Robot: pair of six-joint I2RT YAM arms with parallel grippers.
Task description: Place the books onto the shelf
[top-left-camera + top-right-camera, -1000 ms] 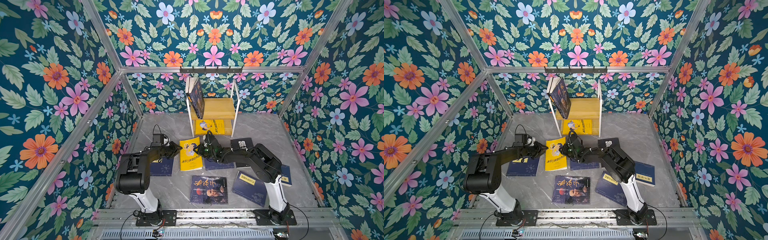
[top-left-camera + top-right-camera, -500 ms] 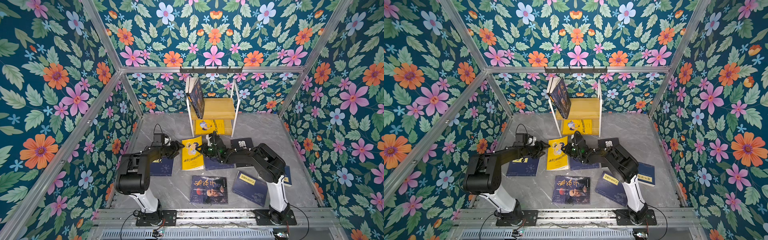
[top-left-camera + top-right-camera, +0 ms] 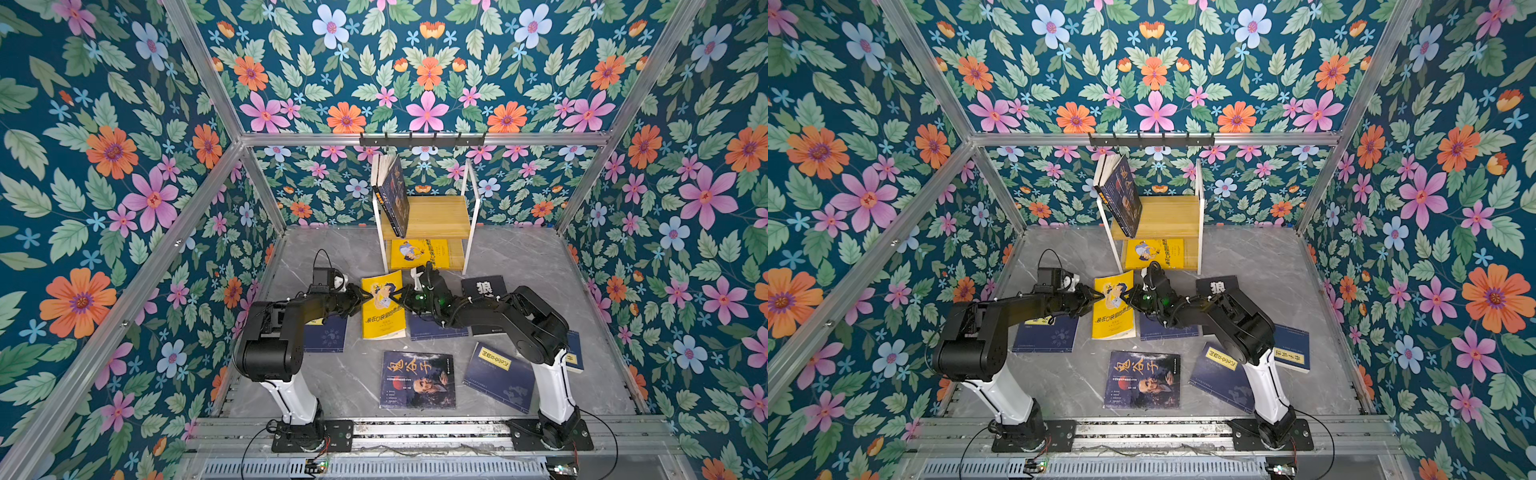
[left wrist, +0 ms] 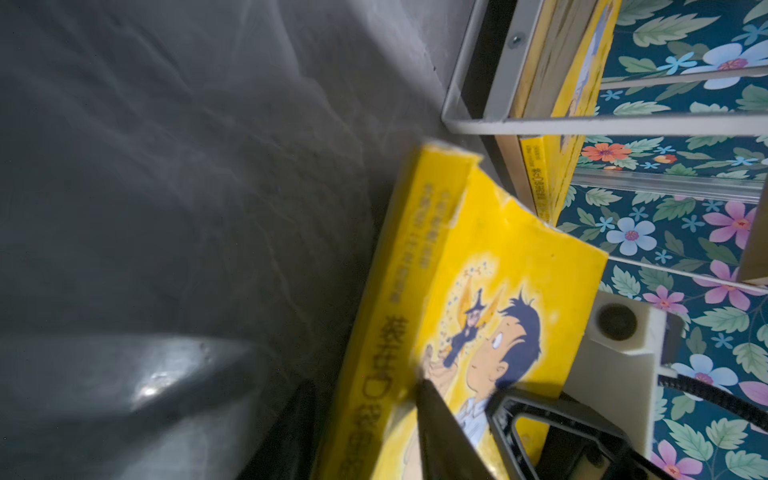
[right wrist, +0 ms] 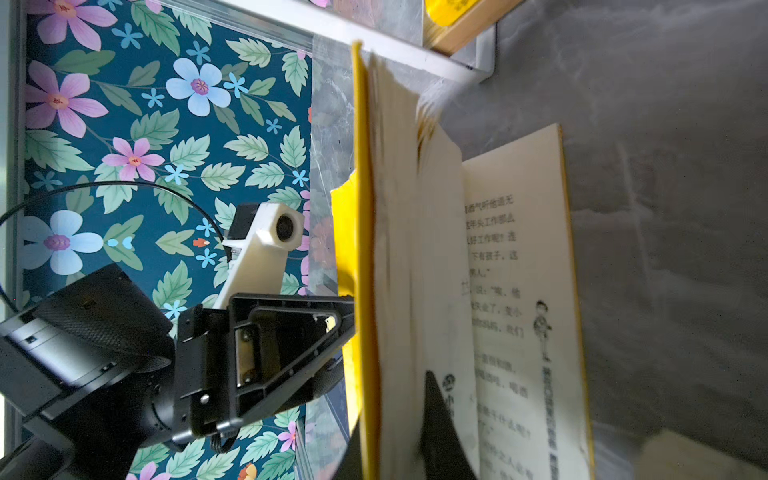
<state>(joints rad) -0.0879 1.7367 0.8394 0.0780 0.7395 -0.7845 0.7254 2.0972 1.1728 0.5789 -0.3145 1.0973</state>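
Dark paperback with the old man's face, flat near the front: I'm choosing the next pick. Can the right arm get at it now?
Probably not yet: the right gripper is shut on the pages of the bright yellow paperback. The dark paperback lies uncovered, so once freed the way looks open.

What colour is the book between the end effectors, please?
Bright yellow book, best in a top view.
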